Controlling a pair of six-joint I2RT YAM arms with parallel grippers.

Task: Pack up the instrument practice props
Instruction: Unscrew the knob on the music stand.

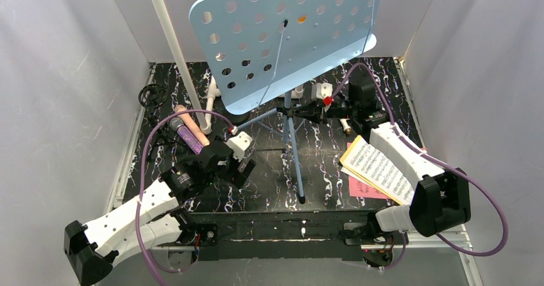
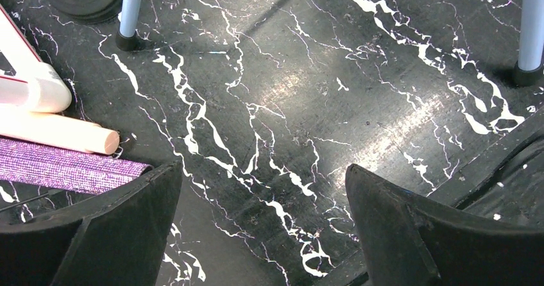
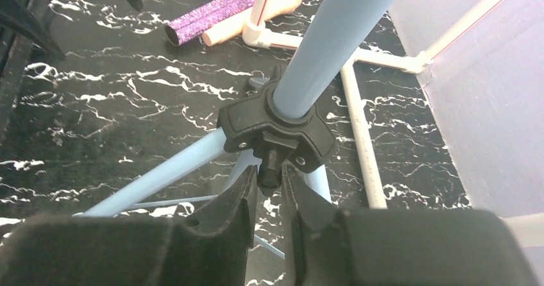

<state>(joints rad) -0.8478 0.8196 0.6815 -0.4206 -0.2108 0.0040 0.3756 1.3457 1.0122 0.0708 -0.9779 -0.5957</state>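
Black fingers of the right end effector [image 3: 269, 178] are filling the bottom of the right wrist view, pinching a small black knob [image 3: 269, 164] that is jutting from the black plastic hub [image 3: 256, 122] of the stand. A smooth light-blue pole [image 3: 327, 42] is rising out of that hub and running off the top edge. Round light-blue legs [image 3: 160, 170] are splaying down to the worktop [image 3: 96, 106], a black surface veined in white like marble.

The left end effector [image 2: 260, 183] is hovering wide open, holding nothing, over bare worktop between two rubber-capped legs. Just to its left, the glittery purple microphone [image 2: 58, 167] and the smooth pink microphone [image 2: 58, 132] are lying side by side, just beside a foot of the white pipe frame [image 2: 38, 90]. Both are being cut off by the picture edge.

From above, the perforated light-blue music rack [image 1: 282, 36] is tilting over the far half of the worktop, hiding what is lying under it. White walls [image 1: 64, 74] are closing in on three sides. Sheet-music pages [image 1: 378, 167], white over pink, are lying near the right edge, partly hidden by the right arm.
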